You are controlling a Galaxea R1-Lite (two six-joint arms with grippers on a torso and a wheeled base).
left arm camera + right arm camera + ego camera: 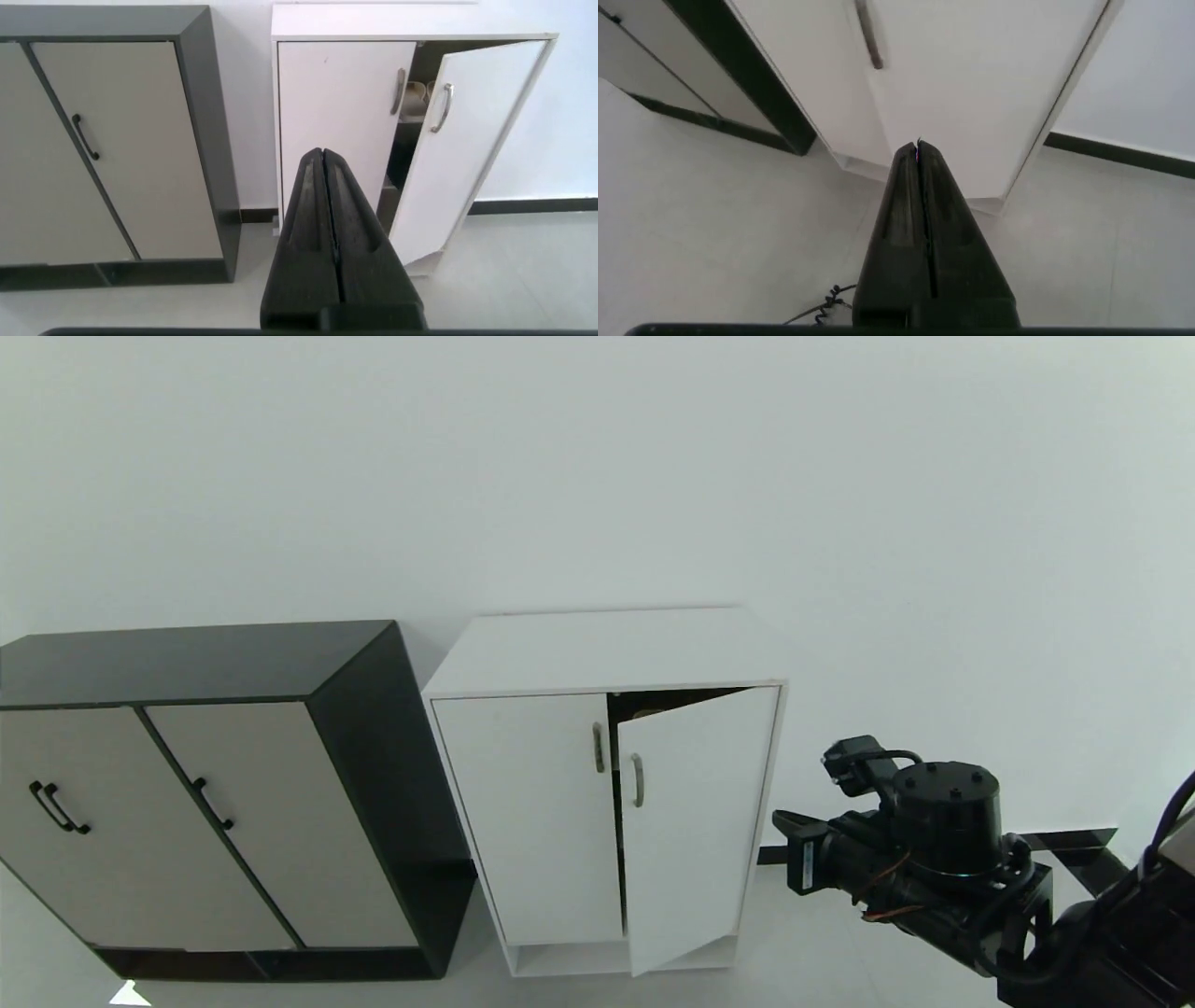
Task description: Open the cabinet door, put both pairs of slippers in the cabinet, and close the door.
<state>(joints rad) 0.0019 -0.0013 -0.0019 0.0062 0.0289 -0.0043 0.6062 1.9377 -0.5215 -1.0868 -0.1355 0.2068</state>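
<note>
White-painted wall forms the far backdrop, meeting a pale floor along a dark skirting strip. Two cabinets stand side by side against the wall: on the left a black cabinet with three grey doors, all shut; on the right the white cabinet, just beside it with a narrow gap between. The white cabinet's left door is shut flat. Its right door is hinged at the right edge and stands partly ajar, its free edge swung towards the near side, exposing a dark interior. The right gripper is low, near the lower part of the ajar door and apart from it, fingers pressed together on nothing. The left gripper is well back from both cabinets, fingers likewise pressed together and empty. Each white door carries a short vertical metal handle at its inner edge. Pale slippers show through the opening, high inside the cabinet; how many cannot be told.
</note>
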